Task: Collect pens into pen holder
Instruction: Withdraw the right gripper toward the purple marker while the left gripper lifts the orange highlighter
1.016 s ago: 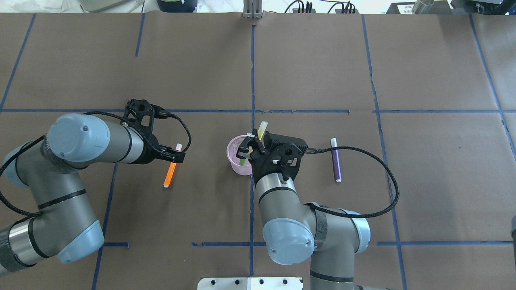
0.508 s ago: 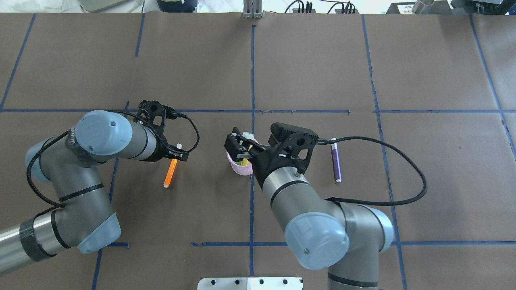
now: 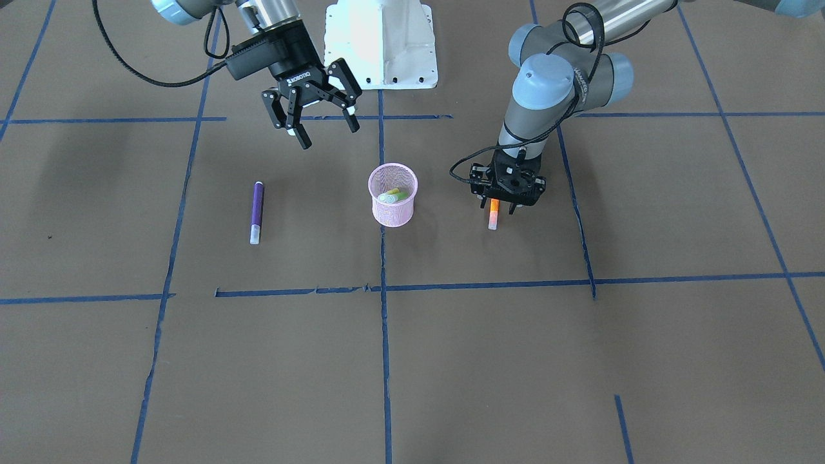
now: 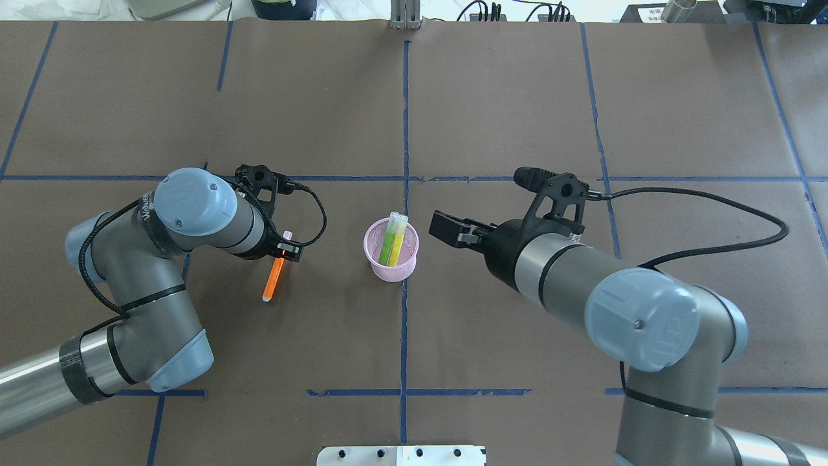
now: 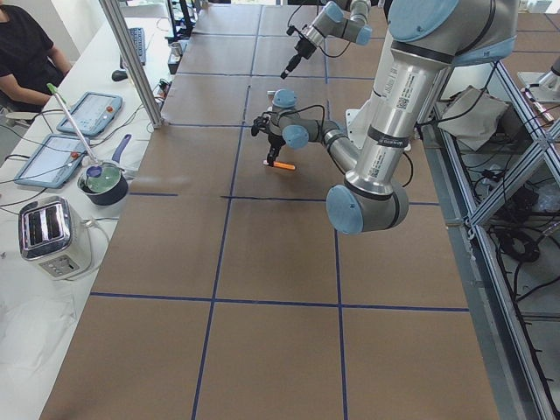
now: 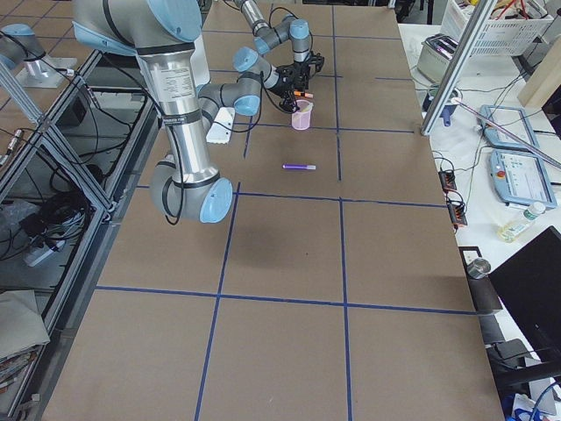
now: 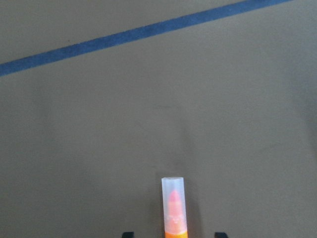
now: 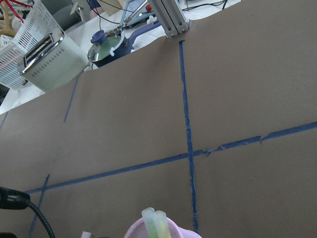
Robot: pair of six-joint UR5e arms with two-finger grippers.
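Brown paper covers the worktop; the orange pen lies between the mid-worktop pen holder and the left edge, with the left gripper open astride it. It should close squarely on the barrel, below the cap, before lifting.

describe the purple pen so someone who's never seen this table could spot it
Start at the pink mesh cup near the middle of the brown table. To the robot's right of it, the purple pen lies flat, alone. The orange pen, the only other loose one, lies on the cup's opposite side.
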